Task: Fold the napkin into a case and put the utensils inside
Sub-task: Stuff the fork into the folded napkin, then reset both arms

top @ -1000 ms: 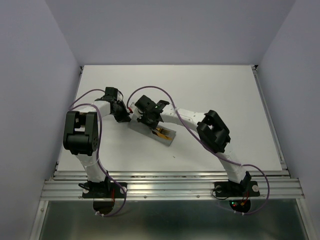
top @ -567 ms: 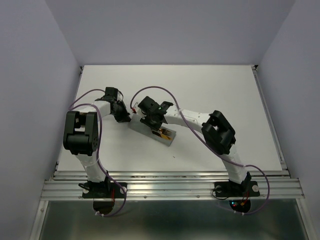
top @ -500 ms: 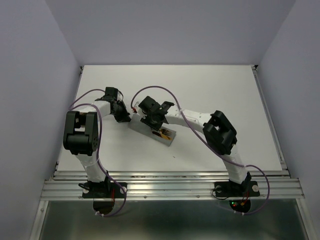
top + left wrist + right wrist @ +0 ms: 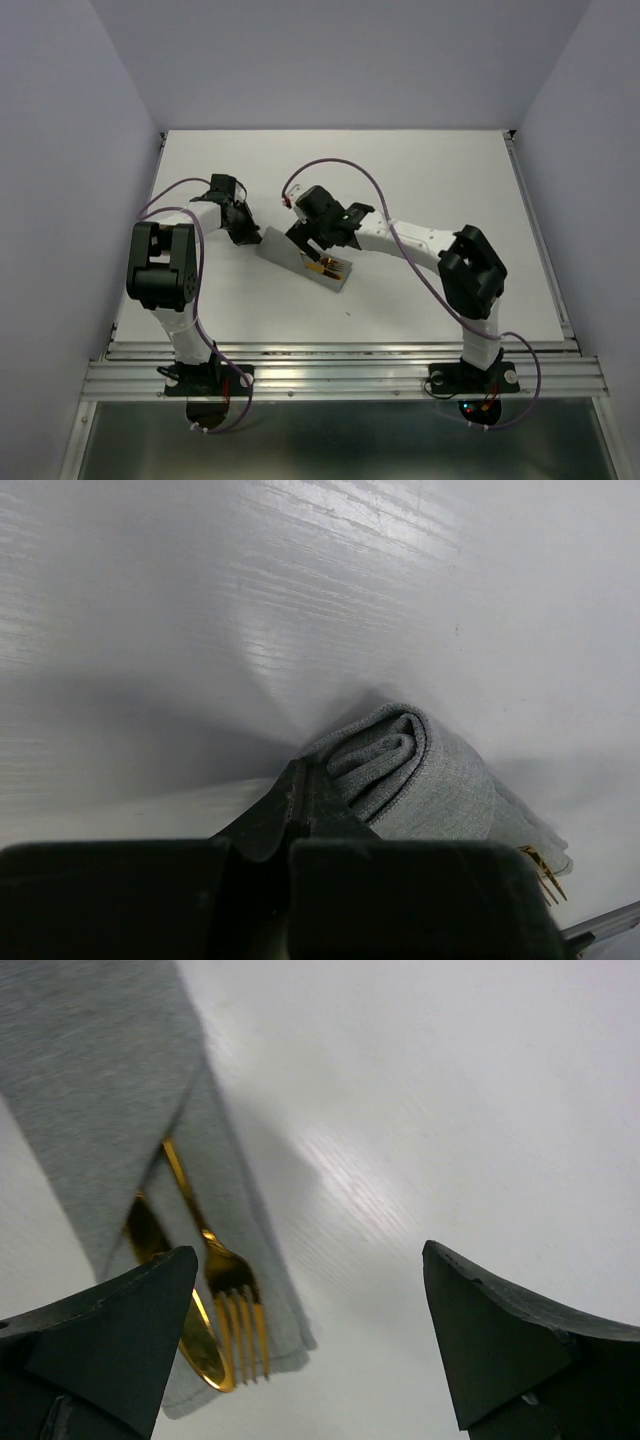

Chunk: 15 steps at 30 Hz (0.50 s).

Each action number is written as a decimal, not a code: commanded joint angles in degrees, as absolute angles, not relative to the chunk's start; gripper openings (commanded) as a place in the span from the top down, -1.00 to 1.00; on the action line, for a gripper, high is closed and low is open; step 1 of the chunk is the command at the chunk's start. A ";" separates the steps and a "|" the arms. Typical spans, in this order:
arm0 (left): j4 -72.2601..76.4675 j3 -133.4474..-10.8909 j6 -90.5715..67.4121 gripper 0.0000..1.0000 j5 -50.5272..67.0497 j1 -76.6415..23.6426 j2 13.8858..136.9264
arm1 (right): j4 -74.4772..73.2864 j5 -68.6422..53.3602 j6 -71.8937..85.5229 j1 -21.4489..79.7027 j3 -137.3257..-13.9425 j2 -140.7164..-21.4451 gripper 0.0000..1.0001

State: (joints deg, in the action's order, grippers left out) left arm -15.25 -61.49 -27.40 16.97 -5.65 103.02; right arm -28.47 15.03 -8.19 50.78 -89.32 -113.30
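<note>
The napkin (image 4: pixel 290 252) lies folded as a narrow grey case (image 4: pixel 95 1080) slanting across the table's middle. The utensils (image 4: pixel 326 266) are tucked in it: a golden fork (image 4: pixel 228 1285) and a second golden piece (image 4: pixel 165 1290) stick out of the fold onto the cloth's lower layer. My right gripper (image 4: pixel 308 1252) hovers open just above and beside that end, with nothing between its fingers (image 4: pixel 500 1350). My left gripper (image 4: pixel 299 780) is shut, its tips against the rolled upper-left end of the napkin (image 4: pixel 420 770). Fork tines (image 4: pixel 546 876) peek out past the far end.
The white table (image 4: pixel 430 170) is bare around the case. An aluminium rail (image 4: pixel 340 375) with both arm bases runs along the near edge. Purple-grey walls close in the left, right and back sides.
My right gripper has opened wide and drawn back to the right from over the case, leaving the utensils in the cloth. Its elbow swung right. The left arm stayed put.
</note>
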 commanded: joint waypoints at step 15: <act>-23.29 -67.76 -25.14 0.90 2.12 -5.89 87.56 | -15.82 42.18 37.52 24.53 -60.66 -79.48 -1.00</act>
